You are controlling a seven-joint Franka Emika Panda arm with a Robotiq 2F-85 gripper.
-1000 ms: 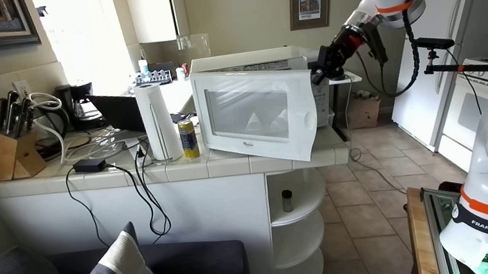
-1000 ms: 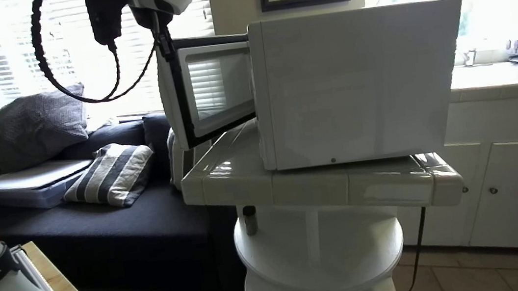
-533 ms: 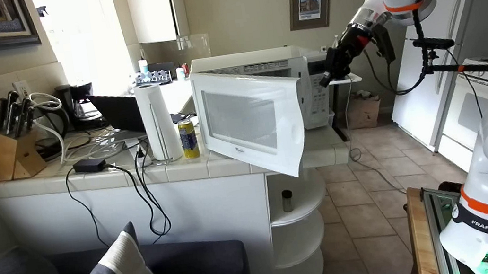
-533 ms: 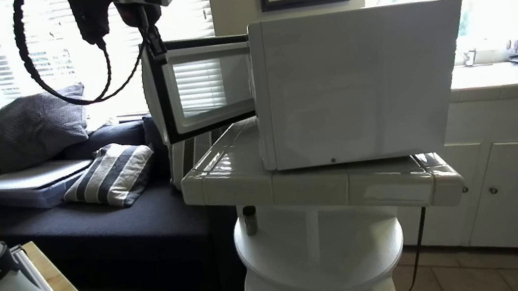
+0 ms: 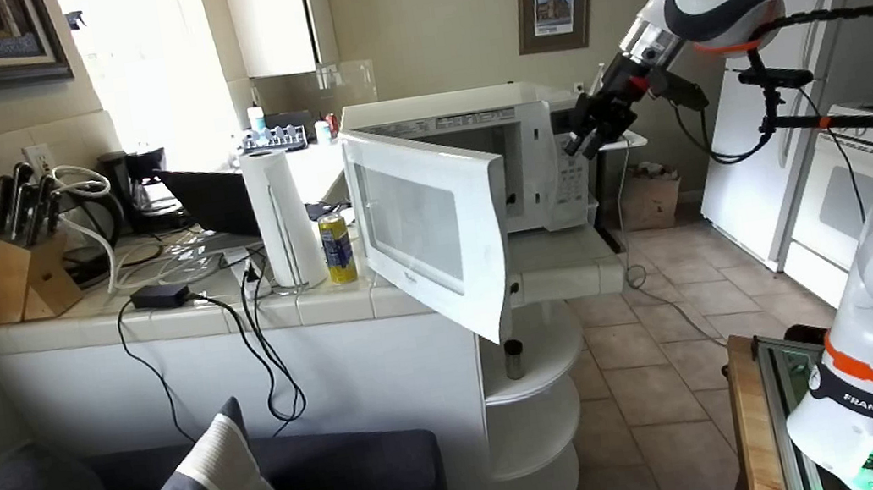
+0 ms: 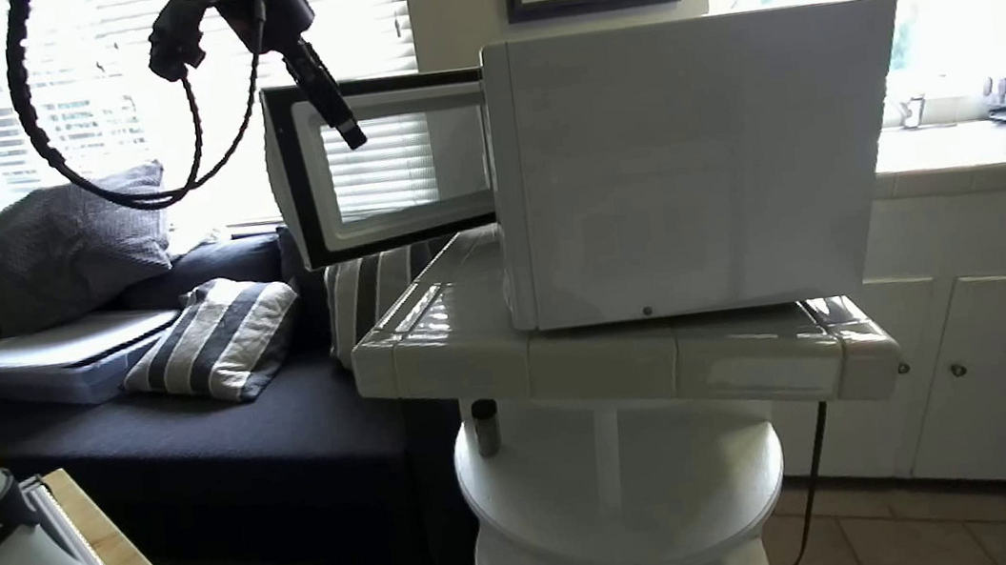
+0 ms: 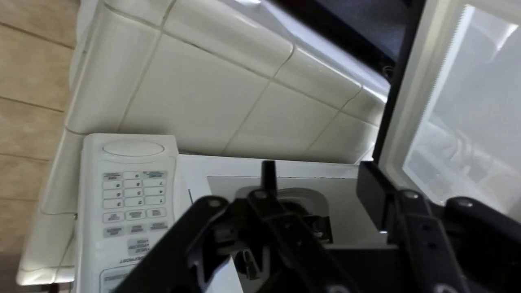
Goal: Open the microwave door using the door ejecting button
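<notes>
The white microwave (image 5: pixel 451 104) stands on a tiled counter. Its door (image 5: pixel 434 224) is swung well outward on its hinge, exposing part of the interior. Seen from the microwave's side, the door (image 6: pixel 296 183) projects toward the couch. My gripper (image 5: pixel 582 148) hangs near the control-panel side, apart from the door's free edge. In the wrist view the gripper (image 7: pixel 319 183) is open, with only the cavity visible between its fingers. The inside of the door (image 7: pixel 468 134) lies to the right there. An oval button (image 7: pixel 133 147), apparently the door ejecting button, sits at one end of the control strip (image 7: pixel 134 195).
Beside the hinge side stand a paper towel roll (image 5: pixel 284 224) and a yellow can (image 5: pixel 336 249). The counter edge (image 5: pixel 570 284) runs below the door. A small bottle (image 5: pixel 514 359) is on the rounded shelf beneath. A couch (image 6: pixel 321 439) lies past the door.
The door has swung farther out, away from the microwave front. My gripper, earlier at the door's free edge, has come away from it, tilted differently, and its jaws have parted.
</notes>
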